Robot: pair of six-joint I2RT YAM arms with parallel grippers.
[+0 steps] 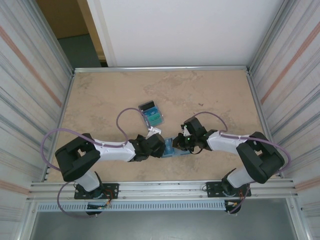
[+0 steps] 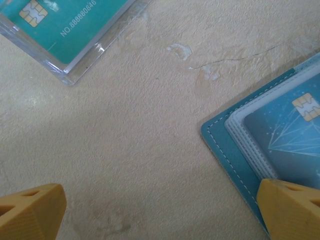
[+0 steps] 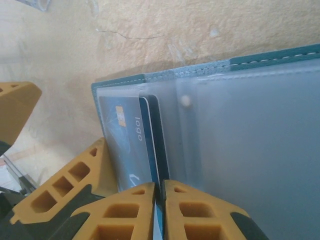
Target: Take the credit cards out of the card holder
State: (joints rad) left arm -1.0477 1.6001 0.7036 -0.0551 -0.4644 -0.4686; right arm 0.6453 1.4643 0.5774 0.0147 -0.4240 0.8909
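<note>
Card [image 3: 132, 142]: thin, stiff, slick; right gripper [image 3: 159, 189] pinches its edge. Left gripper [image 2: 160, 195], wide, bears on holder [image 2: 223, 145].

You are viewing the card holder [image 1: 176, 148] lying on the table [image 1: 100, 100] near its front edge, between the left gripper [image 2: 160, 212] and the right gripper [image 3: 160, 187]. One credit card [image 3: 131, 145] is sitting in its pocket; other cards [image 1: 151, 114] are lying behind it, apart.

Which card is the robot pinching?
The dark blue card tucked in the card holder; the right tool grips its edge. The teal card lies apart, outside it.
</note>
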